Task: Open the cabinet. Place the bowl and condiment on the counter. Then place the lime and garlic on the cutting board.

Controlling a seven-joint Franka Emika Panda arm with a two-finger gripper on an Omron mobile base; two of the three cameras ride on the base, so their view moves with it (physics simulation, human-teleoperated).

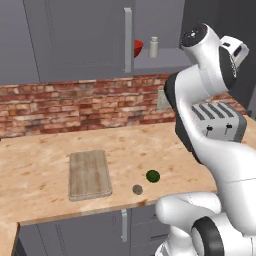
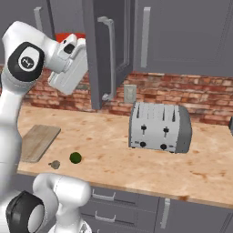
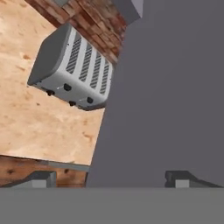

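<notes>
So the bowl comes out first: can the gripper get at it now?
Probably yes: the open cabinet door leaves the red bowl exposed on the shelf, and the gripper is open beside the door.

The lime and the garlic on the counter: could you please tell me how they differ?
The lime is dark green and glossy; the garlic is dull grey-brown. The lime looks slightly larger than the garlic. The garlic lies nearer the counter's front edge and nearer the cutting board than the lime. Both are small, roundish, and rest on the counter, off the board.

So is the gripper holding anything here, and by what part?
Nothing is held. The gripper is open, its fingertips apart and bare, next to the cabinet door.
</notes>
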